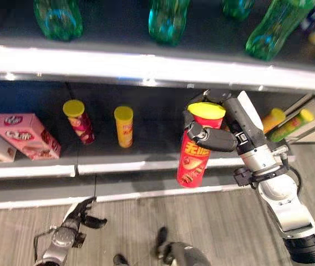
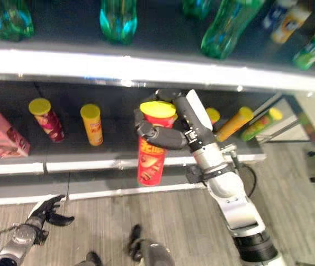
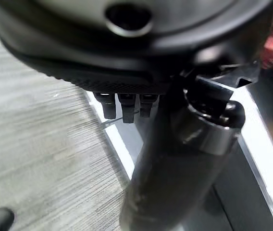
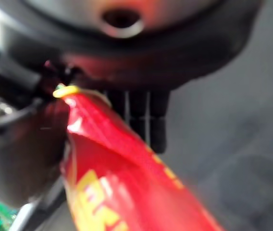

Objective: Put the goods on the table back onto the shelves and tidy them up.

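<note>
A: Right hand (image 1: 219, 138)?
B: Fingers are wrapped round a tall red cardboard tube with yellow lid (image 1: 195, 149), held upright before the dark lower shelf (image 1: 146, 160).
A: Left hand (image 1: 80, 213)?
B: Seen below that shelf, fingers loosely spread, nothing held.

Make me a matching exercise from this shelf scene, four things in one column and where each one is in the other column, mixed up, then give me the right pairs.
Things:
1. red can
2. pink box
3. green bottles
4. left hand

Places:
A. on the upper shelf
B. low over the floor, holding nothing
C. at the left of the lower shelf
D. held in the right hand, in front of the lower shelf

Pairs: 1-D, 2-C, 3-A, 4-B
</note>
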### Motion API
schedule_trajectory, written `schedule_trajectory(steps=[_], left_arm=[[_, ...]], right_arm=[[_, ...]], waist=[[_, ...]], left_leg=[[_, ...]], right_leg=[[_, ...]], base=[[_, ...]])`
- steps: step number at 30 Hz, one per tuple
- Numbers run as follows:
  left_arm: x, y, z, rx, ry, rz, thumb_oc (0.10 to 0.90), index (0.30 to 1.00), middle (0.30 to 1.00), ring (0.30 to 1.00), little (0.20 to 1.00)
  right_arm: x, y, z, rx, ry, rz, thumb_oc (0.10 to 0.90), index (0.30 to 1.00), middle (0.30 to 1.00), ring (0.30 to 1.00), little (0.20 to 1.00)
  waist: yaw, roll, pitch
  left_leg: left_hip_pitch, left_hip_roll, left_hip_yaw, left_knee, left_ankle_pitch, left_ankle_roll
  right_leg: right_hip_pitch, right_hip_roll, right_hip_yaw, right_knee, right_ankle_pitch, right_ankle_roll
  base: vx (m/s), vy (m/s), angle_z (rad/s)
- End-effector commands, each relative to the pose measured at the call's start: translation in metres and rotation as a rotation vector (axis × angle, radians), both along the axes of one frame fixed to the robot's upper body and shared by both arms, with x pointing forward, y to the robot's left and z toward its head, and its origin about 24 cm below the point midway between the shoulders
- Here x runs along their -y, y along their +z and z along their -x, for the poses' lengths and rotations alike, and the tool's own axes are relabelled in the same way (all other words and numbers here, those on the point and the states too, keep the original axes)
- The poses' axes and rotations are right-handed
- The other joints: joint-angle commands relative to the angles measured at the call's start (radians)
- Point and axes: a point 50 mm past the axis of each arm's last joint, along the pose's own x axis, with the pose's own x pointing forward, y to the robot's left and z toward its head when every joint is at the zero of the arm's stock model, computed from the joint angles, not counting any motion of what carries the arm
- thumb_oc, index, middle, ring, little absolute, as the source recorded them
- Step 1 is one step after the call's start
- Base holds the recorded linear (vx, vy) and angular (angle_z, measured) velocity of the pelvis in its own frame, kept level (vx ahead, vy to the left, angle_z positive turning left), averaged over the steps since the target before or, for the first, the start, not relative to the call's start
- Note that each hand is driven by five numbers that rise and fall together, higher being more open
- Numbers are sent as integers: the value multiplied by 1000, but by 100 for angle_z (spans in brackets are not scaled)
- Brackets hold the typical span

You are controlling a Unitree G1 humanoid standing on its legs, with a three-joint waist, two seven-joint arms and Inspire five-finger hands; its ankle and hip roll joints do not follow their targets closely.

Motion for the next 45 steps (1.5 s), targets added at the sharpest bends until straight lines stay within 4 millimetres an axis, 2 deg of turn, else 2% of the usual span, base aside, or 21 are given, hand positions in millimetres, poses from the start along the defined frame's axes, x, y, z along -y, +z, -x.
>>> schedule_trajectory(steps=[1, 3, 10, 18, 22, 25, 26, 28, 30, 32, 34, 36, 37, 40, 41, 42, 44, 45], left_arm=[[3, 25, -30, 149, -62, -15, 800, 900, 900, 900, 900], [7, 16, -19, 114, -51, 15, 800, 900, 900, 900, 900], [9, 6, -7, 68, -37, 23, 800, 900, 900, 900, 900], [7, -2, 6, 26, -15, 21, 800, 900, 900, 900, 900], [7, -1, 4, 35, -16, 19, 800, 900, 900, 900, 900], [13, 5, -8, 67, -50, 22, 800, 900, 900, 900, 900], [14, 7, -13, 76, -67, 21, 800, 900, 900, 900, 900], [15, 9, -17, 81, -76, 18, 800, 900, 900, 900, 900], [18, 11, -22, 93, -104, 16, 800, 900, 900, 900, 900], [21, 14, -27, 101, -127, 8, 800, 900, 900, 900, 900], [19, 16, -29, 109, -131, 0, 800, 900, 900, 900, 900], [13, 19, -30, 115, -124, -19, 800, 900, 900, 900, 900], [4, 23, -31, 117, -108, -48, 800, 900, 900, 900, 900], [-7, 25, -30, 111, -84, -79, 800, 900, 900, 900, 900], [-11, 24, -25, 98, -80, -82, 800, 900, 900, 900, 900], [-14, 23, -23, 87, -79, -84, 800, 900, 900, 900, 900], [-15, 20, -20, 79, -46, -81, 800, 900, 900, 900, 900], [-14, 18, -17, 72, -27, -69, 800, 900, 900, 900, 900]], right_arm=[[3, 71, 10, 372, 23, -174, 400, 300, 300, 300, 300], [3, 69, 9, 359, 24, -172, 400, 300, 300, 300, 300], [5, 67, 12, 352, 23, -142, 400, 300, 300, 300, 300], [2, 62, 11, 328, 41, -150, 400, 300, 300, 300, 300], [3, 61, 12, 320, 40, -146, 400, 300, 300, 300, 300], [6, 65, 13, 337, 34, -138, 400, 300, 300, 300, 300], [6, 66, 11, 332, 33, -135, 400, 300, 300, 300, 300], [5, 64, 6, 306, 37, -146, 400, 300, 300, 300, 300], [4, 62, 5, 289, 38, -134, 400, 300, 300, 300, 300], [4, 62, 3, 284, 26, -129, 400, 300, 300, 300, 300], [3, 63, 1, 287, 26, -136, 400, 300, 300, 300, 300], [-2, 62, -1, 282, 37, -140, 400, 300, 300, 300, 300], [-3, 59, -5, 266, 26, -149, 400, 300, 300, 300, 300], [-4, 58, -6, 262, 28, -162, 400, 300, 300, 300, 300], [-1, 53, -6, 245, 16, -156, 400, 300, 300, 300, 300], [1, 52, -6, 237, 10, -156, 400, 300, 300, 300, 300], [1, 49, -9, 218, 3, -157, 400, 300, 300, 300, 300], [1, 47, -8, 209, 4, -141, 400, 300, 300, 300, 300]], waist=[[37, 30, -35], [44, 36, -49], [40, 46, -53], [46, 46, -63], [44, 49, -53], [29, 39, -31], [29, 32, -30], [43, 24, -23], [37, 30, -21], [24, 38, -16], [24, 39, -12], [22, 36, 5], [19, 40, 26], [46, 36, 30], [70, 7, 14], [81, -7, -1], [79, -25, 3], [77, -27, 1]], left_leg=[[48, 30, -7, -177, -21, -22], [71, 41, 21, -175, -14, -36], [107, 62, 39, -173, 5, -63], [141, 67, 60, -175, 3, -70], [138, 67, 64, -162, 0, -68], [65, 90, 86, -53, -21, -81], [21, 111, 74, 39, -49, -89], [-28, 133, 0, 140, -74, -110], [-24, 113, -76, 124, -124, -92], [-12, 84, -87, 62, -121, -64], [-2, 62, -79, 27, -115, -45], [19, 30, -50, -30, -108, -10], [21, 38, -39, -52, -97, 5], [9, 60, -29, -54, -88, 7], [4, 65, -39, -52, -85, -2], [10, 64, -39, -49, -89, -6], [9, 81, -45, -11, -93, -18], [12, 103, -45, 10, -99, -25]], right_leg=[[109, -168, 70, -23, -112, 355], [142, -144, 60, -73, -115, 342], [203, -121, 29, -128, -121, 319], [230, -106, 34, -137, -121, 313], [232, -110, 34, -134, -118, 314], [218, -135, 21, -126, -115, 309], [205, -143, 19, -122, -109, 308], [197, -143, 36, -121, -111, 306], [176, -162, 55, -101, -110, 319], [142, -199, 81, -68, -85, 342], [113, -216, 104, -48, -71, 354], [59, -242, 134, 6, -34, 386], [18, -247, 202, 66, -36, 413], [23, -284, 215, 94, -26, 400], [73, -306, 211, 31, -26, 393], [83, -307, 200, 14, -29, 400], [74, -298, 202, 29, -3, 409], [89, -286, 188, 25, -27, 400]], base=[[37, -35, -52], [35, -39, -55], [-5, -14, -14], [6, -1, 0], [-22, 8, -2], [-103, 34, 8], [-104, 58, 24], [-38, 108, 3], [-8, 253, -25], [-64, 334, -18], [-73, 236, -23], [-129, 189, -57], [-171, 56, -82], [-64, -69, -55], [31, -180, -17], [66, -198, 0], [57, -195, 7], [94, -188, 9]])
